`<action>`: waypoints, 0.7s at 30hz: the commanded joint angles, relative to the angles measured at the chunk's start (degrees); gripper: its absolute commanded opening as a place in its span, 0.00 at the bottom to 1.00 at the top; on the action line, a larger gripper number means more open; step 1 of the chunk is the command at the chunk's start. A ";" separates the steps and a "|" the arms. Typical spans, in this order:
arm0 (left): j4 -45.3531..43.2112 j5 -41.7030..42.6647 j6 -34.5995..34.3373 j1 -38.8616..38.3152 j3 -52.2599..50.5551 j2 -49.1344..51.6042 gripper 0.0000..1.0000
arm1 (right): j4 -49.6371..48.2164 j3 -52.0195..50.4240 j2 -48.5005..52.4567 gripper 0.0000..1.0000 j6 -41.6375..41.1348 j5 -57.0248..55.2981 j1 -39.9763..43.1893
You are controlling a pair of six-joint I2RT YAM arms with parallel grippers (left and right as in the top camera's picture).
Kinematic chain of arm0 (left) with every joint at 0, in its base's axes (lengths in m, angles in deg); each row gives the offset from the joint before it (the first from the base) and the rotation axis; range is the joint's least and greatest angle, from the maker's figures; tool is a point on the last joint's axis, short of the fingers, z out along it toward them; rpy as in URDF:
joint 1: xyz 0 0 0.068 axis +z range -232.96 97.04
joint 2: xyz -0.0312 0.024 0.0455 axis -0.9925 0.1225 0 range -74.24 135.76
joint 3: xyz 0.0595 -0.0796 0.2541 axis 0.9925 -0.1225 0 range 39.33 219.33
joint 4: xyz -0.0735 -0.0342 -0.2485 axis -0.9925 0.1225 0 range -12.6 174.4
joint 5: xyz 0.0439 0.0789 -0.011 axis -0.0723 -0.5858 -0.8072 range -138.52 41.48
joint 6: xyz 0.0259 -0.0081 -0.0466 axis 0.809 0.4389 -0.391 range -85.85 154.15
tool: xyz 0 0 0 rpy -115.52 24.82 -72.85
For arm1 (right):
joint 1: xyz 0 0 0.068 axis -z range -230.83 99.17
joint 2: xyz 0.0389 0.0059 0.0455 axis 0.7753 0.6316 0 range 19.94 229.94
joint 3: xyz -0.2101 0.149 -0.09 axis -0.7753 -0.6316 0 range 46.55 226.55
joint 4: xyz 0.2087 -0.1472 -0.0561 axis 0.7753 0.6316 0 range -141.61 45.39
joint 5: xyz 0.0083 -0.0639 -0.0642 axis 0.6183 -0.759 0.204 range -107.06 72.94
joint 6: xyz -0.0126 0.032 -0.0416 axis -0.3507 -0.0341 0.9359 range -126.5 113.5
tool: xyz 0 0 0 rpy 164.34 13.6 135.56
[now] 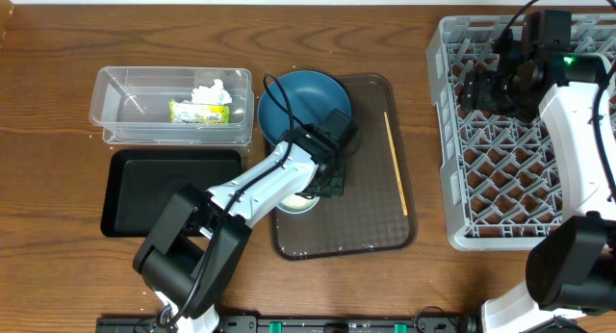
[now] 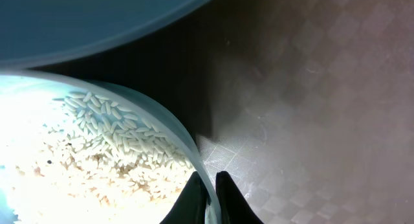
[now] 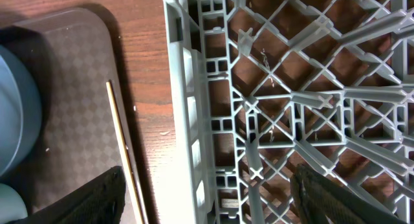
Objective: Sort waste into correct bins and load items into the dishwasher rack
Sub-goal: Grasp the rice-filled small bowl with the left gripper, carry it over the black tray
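The left pincer [image 2: 208,197] is clamped on the rim of the mint-green bowl [image 2: 169,130], which holds rice grains [image 2: 110,136] and sits on the brown tray [image 1: 375,227] beside the blue plate [image 1: 298,97]. The right pincer [image 3: 213,201] hangs spread wide over the grey rack [image 3: 187,88].

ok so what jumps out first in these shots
The big grey rack fills the right side, with the right gripper open above its left edge. At centre the left gripper pinches the rim of a mint-green bowl holding white rice, on the brown tray beside the dark blue plate.
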 commanded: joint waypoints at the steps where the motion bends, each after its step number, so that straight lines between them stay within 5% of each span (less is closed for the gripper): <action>1: 0.52 0.59 0.48 -0.07 0.28 0.46 0.06 | 0.09 0.04 -0.74 0.81 0.72 0.22 -0.87; 13: 8.07 -6.03 0.52 2.40 0.55 -12.90 0.06 | 0.04 0.04 -0.74 0.82 0.70 -1.09 -0.85; 21: 12.66 -6.05 3.58 14.62 0.55 -21.44 0.06 | 0.09 0.04 -0.74 0.82 0.72 -1.31 -0.85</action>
